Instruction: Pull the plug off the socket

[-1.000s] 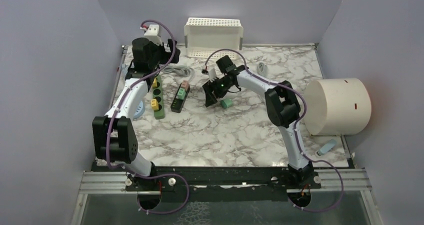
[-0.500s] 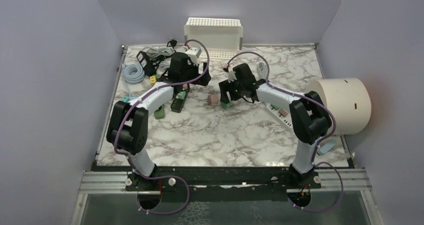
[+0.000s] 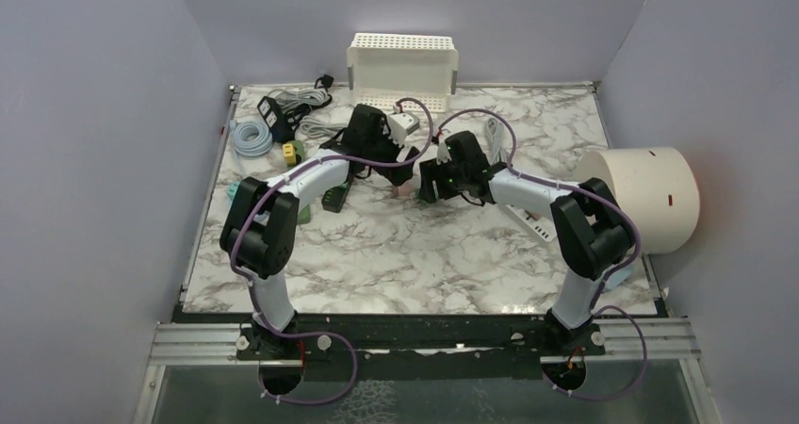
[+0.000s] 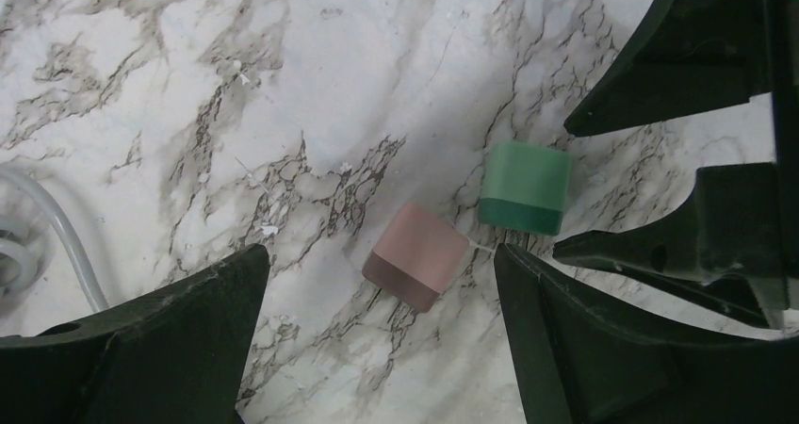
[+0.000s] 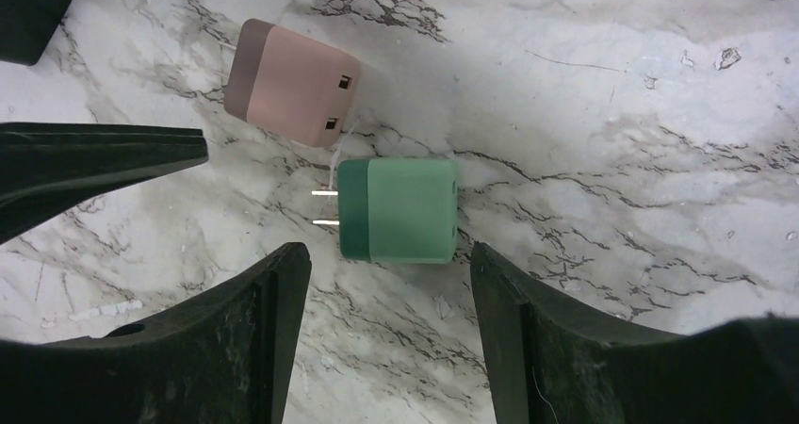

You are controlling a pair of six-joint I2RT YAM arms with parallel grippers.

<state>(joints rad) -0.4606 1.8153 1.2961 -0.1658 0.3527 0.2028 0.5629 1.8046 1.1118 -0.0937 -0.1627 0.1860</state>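
Note:
A pink plug (image 4: pixel 416 269) and a green plug (image 4: pixel 525 187) lie loose on the marble table, side by side. My left gripper (image 4: pixel 379 259) is open and hovers with the pink plug between its fingers, not touching it. My right gripper (image 5: pixel 388 254) is open just short of the green plug (image 5: pixel 400 209), whose two prongs point at the pink plug (image 5: pixel 294 83). In the top view both grippers (image 3: pixel 400 165) (image 3: pixel 429 184) meet at mid-table and mostly hide the plugs. A black socket strip (image 3: pixel 330 198) lies partly under my left arm.
A green socket strip (image 3: pixel 300 212) lies left of the black one. A white socket strip (image 3: pixel 529 219) lies under my right arm. A white basket (image 3: pixel 403 66) stands at the back, cable coils (image 3: pixel 250 134) at back left, a cream cylinder (image 3: pixel 641 198) at the right.
My left gripper has swung from the back left to mid-table, over the pink plug. My right gripper has shifted right and now faces it beside the green plug.

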